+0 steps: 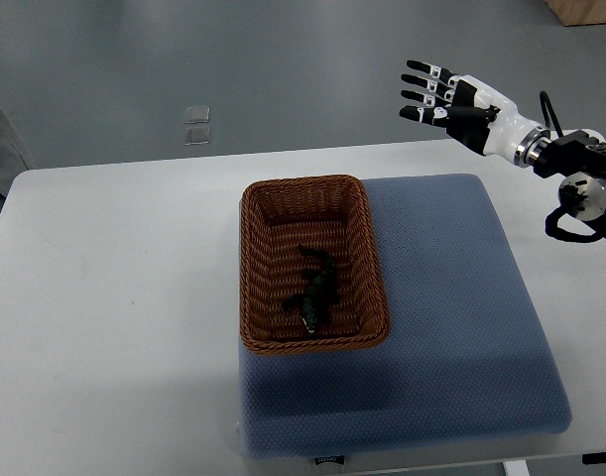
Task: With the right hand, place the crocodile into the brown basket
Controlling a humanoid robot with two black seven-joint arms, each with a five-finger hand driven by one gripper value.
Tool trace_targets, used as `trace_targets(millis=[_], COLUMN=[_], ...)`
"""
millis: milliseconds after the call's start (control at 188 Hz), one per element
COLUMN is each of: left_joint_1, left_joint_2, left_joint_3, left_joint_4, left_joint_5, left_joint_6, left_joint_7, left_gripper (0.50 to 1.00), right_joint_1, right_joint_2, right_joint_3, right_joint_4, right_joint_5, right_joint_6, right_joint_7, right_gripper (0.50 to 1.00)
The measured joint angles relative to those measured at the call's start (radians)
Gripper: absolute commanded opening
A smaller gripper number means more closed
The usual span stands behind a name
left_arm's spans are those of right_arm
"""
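A dark green toy crocodile (315,291) lies inside the brown wicker basket (257,268), towards its near right part. The basket stands on the left part of a blue cushion (461,317). My right hand (433,92) hangs in the air at the upper right, well above and to the right of the basket, its fingers spread and pointing left with nothing in them. Its arm comes in from the right edge. No left arm shows.
The white table (114,297) carries the blue cushion on its right half. Beyond the table's far edge lies grey floor with two small square marks (196,124). A grey fabric shape (0,149) shows at the left edge.
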Motion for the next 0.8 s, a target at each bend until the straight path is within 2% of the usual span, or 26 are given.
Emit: trace_targets(millis=[106, 207, 797], left_joint_1=[0.0, 0.0, 0.0], left_joint_2=[0.0, 0.0, 0.0], left_joint_3=[0.0, 0.0, 0.0], left_joint_4=[0.0, 0.0, 0.0], left_joint_5=[0.0, 0.0, 0.0], left_joint_6=[0.0, 0.0, 0.0], left_joint_7=[0.0, 0.0, 0.0], left_gripper=[1.0, 1.0, 1.0], right_joint_1=[-0.026, -0.04, -0.045], right_joint_2=[0.003, 0.006, 0.011], right_joint_3=[-0.002, -0.003, 0.009], right_joint_4=[-0.041, -0.058, -0.059], right_joint_5=[0.155, 0.222, 0.226], right_joint_6=[0.026, 0.025, 0.04], right_joint_7=[-0.081, -0.118, -0.118], right_gripper=[0.93, 0.93, 0.932])
